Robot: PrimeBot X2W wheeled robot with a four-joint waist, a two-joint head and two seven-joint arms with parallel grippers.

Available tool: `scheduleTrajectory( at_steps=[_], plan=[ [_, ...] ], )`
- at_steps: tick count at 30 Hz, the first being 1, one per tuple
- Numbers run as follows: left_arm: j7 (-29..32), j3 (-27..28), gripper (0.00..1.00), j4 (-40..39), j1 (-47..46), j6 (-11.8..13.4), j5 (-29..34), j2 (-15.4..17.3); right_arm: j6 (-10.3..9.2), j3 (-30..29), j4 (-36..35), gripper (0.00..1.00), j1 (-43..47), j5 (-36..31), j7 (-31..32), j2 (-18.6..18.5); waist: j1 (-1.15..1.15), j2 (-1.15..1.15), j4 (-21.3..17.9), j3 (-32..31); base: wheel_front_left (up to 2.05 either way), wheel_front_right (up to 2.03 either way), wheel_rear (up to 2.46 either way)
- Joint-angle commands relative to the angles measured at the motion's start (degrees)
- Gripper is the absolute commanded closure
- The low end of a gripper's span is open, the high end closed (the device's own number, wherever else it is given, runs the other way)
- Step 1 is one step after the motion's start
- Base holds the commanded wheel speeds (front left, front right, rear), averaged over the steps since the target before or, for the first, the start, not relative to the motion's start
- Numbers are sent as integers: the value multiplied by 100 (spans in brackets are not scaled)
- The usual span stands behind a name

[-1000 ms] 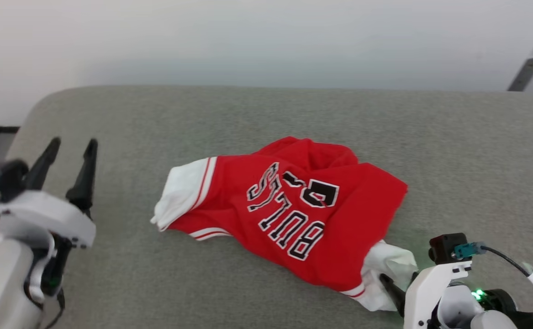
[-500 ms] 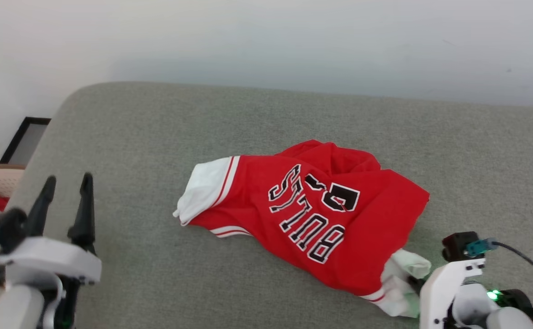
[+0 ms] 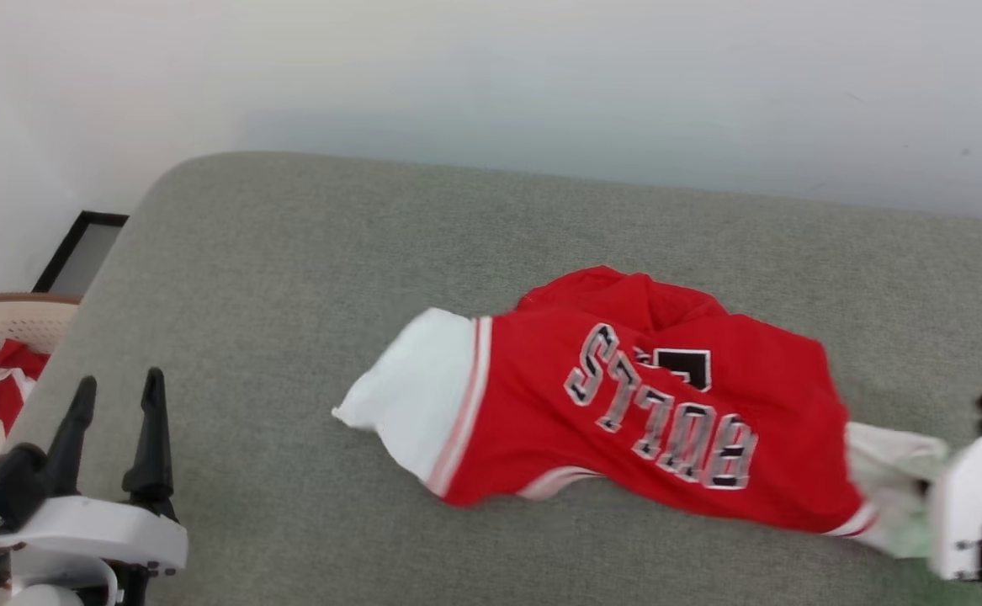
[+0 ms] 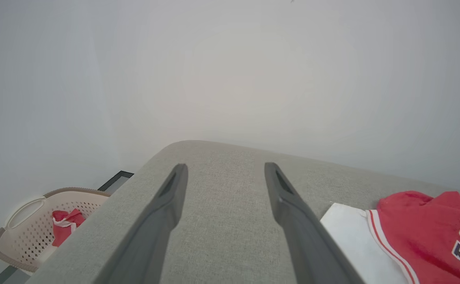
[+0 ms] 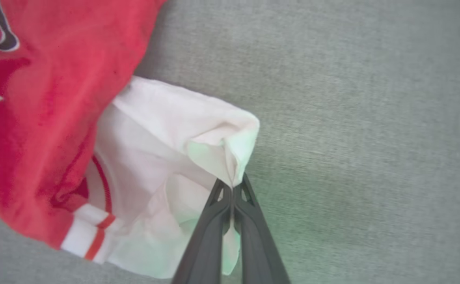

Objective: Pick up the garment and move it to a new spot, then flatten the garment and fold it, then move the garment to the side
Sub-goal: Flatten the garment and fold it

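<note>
Red garment lies crumpled on the grey cushion, lettering up. The right gripper pinches its white sleeve, jaws pressed together on the cloth. The left gripper hovers well apart, jaws spread, near a basket.

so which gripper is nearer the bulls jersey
Right. The right gripper is shut on the jersey by one white sleeve; the left gripper stands open, apart from it.
</note>
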Motion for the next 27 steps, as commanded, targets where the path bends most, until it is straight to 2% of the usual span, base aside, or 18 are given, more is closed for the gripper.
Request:
scheduleTrajectory(
  at_steps=[1,8,16,17,18,19,20,27],
  plan=[
    [-6,44,0,-14,61,-43,65,-33,-8,-105,34,100,-68,59,51,-134,0,0,29,-2,0,0,0],
    [-6,117,0,15,83,-165,205,-141,-8,-610,396,100,-185,-46,188,-588,0,0,100,37,0,0,0],
    [-7,137,0,77,93,-257,268,-197,-8,-916,1046,100,-310,-213,23,-468,0,0,68,83,0,0,0],
    [-7,118,0,89,92,-272,272,-191,-8,-897,1124,75,-354,-226,-29,-445,0,0,47,84,0,0,0],
    [-7,114,0,97,88,-286,268,-186,-8,-882,1177,54,-391,-231,-89,-421,0,0,21,80,0,0,0],
    [2,108,0,105,86,-286,262,-172,-8,-866,1220,4,-432,-231,-129,-401,0,0,-8,77,0,0,0],
    [33,92,0,103,89,-301,248,-166,-8,-833,1257,0,-463,-229,-159,-394,0,0,-46,67,0,0,0],
    [306,27,0,-20,151,-358,198,13,-8,-608,1033,0,-527,-96,-276,-397,0,0,-379,-52,0,0,0]
  ],
)
